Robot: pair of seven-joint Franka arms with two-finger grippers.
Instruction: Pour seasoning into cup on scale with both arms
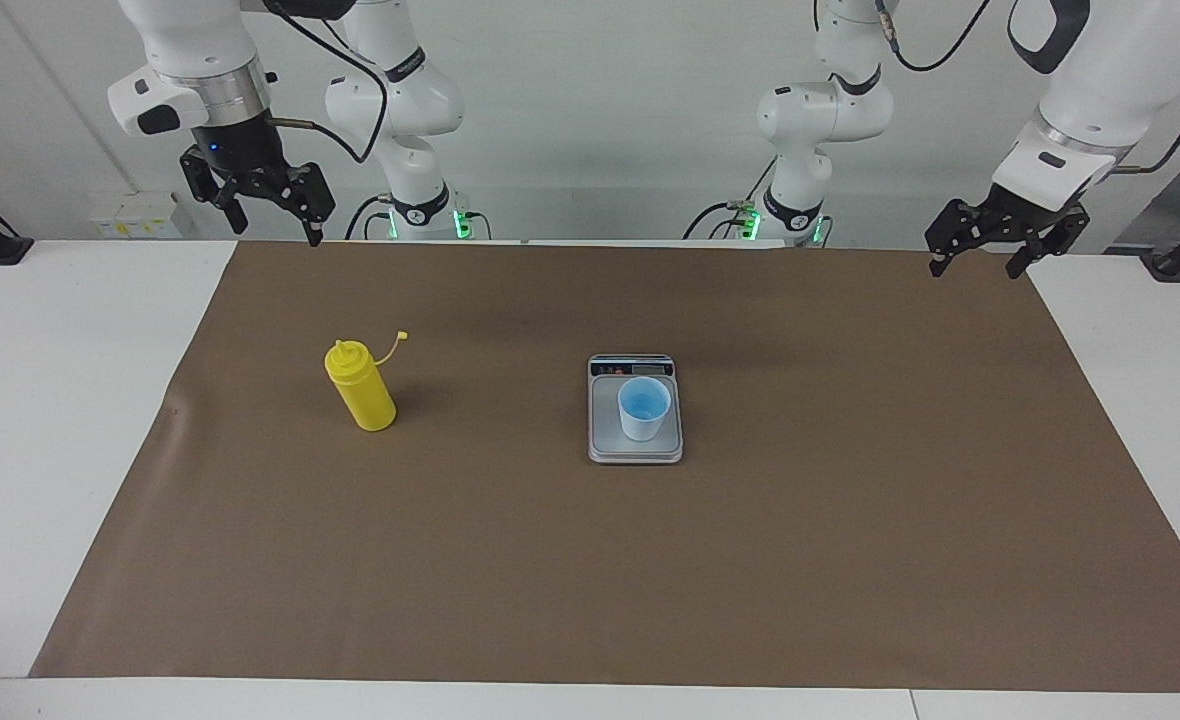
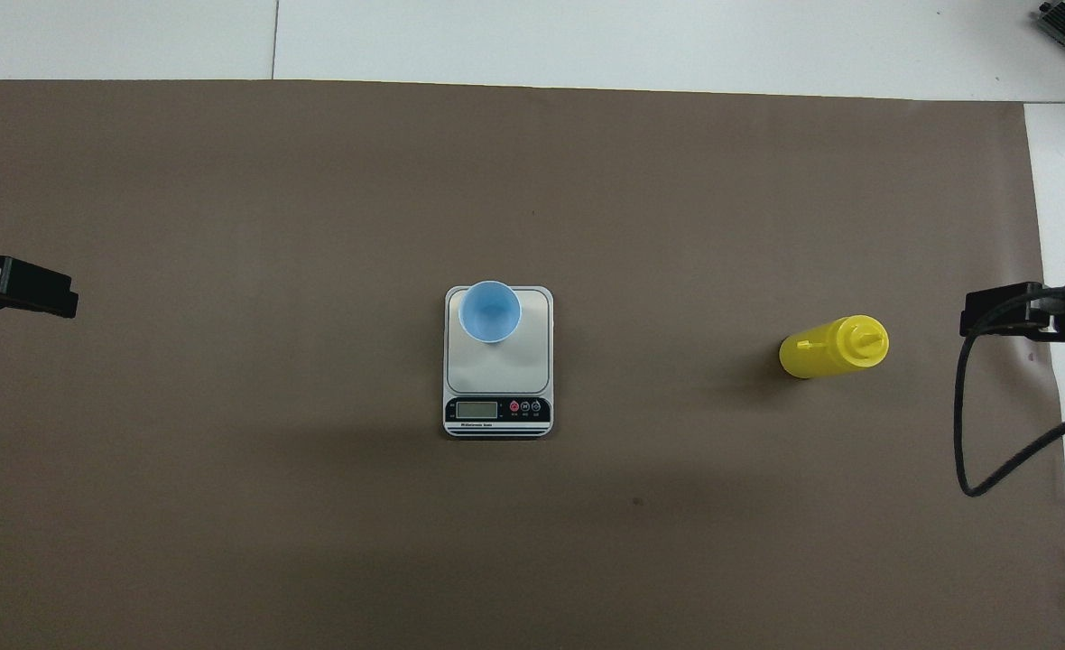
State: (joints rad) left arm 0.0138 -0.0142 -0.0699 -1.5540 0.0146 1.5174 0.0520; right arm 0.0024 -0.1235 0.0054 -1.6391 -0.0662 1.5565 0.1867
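- The seasoning (image 1: 359, 398), a yellow squeeze bottle with a pointed nozzle, stands upright on the brown mat toward the right arm's end of the table; this list otherwise runs from the largest thing down.
- The table (image 1: 50, 400) is white, and a large brown paper mat (image 1: 850, 500) covers most of its top.
- Two white robot arms stand at the robots' end of the table; neither touches anything.
- The right gripper (image 1: 270, 205) hangs in the air over the mat's edge at the right arm's end, well apart from the bottle. Its black fingers (image 1: 312, 225) are spread wide and hold nothing.
- The left gripper (image 1: 980, 250) hangs over the mat's edge at the left arm's end, well apart from the scale. Its fingers (image 1: 938, 262) are also spread wide and empty.
- The scale (image 1: 635, 440), flat, rectangular and silver-grey, lies on the middle of the mat, with its dark display strip along the short edge nearest the robots.
- The cup (image 1: 643, 408), small and pale blue with a brighter blue inside, stands upright on the scale's plate.
- A small yellow cap (image 1: 402, 337) sticks out on a thin tether from the bottle's top, on the side toward the scale.
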